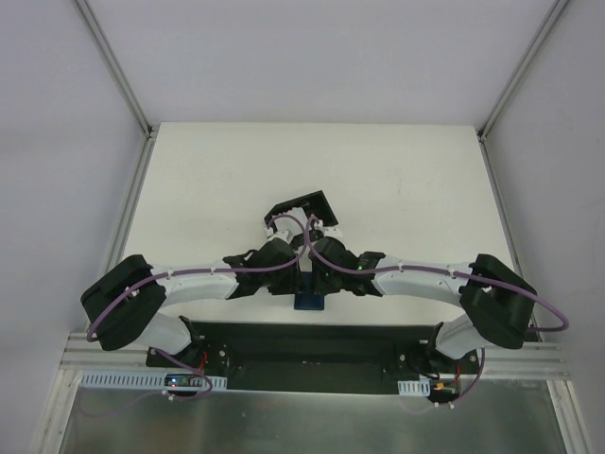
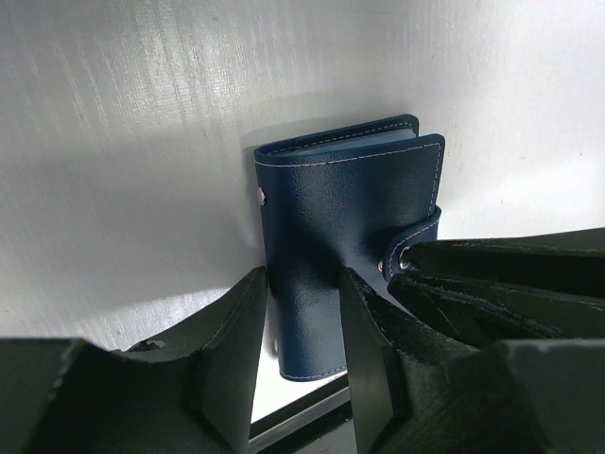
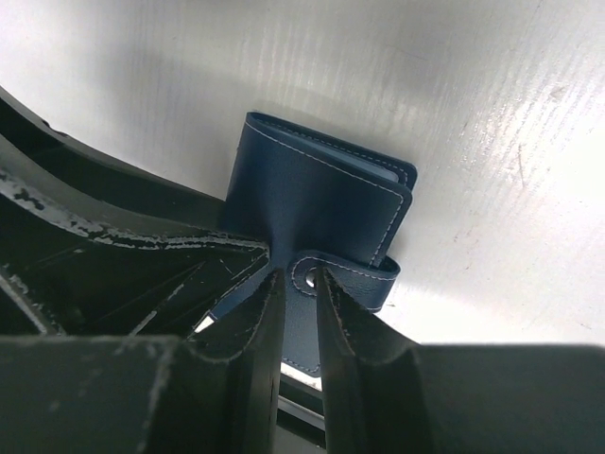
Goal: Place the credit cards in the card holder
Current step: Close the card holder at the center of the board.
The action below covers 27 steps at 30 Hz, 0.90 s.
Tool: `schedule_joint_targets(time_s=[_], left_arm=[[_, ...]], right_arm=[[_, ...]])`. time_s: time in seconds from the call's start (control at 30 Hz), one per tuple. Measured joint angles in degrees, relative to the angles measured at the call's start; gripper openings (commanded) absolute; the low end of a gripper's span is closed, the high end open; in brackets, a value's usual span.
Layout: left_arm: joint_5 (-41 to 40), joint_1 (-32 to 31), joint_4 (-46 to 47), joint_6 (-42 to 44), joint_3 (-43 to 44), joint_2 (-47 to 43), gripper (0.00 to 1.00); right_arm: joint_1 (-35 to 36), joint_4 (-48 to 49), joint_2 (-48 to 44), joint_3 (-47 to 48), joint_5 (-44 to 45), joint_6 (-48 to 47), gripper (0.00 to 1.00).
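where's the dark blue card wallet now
The dark blue card wallet is low centre in the top view, at the near edge of the table, gripped by the left gripper, with the right gripper still open at its strap.

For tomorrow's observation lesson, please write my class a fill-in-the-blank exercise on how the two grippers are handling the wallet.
Only one gripper grips the card holder, whose cover is dark ____.
The holder's snap strap is at the still open fingers of the robot's ____ gripper.
The holder's folded body is clamped by the robot's ____ gripper.
The table under them is ____.

Missing words: blue; right; left; white.
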Motion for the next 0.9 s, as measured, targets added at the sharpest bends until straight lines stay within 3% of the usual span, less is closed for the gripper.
schedule_joint_targets(time_s=[0.9], left_arm=[[0.0,0.0,-0.2,0.0,0.1,0.1,0.36]], right_arm=[[0.0,1.5,0.0,-0.4,-0.7,0.4,0.19]])
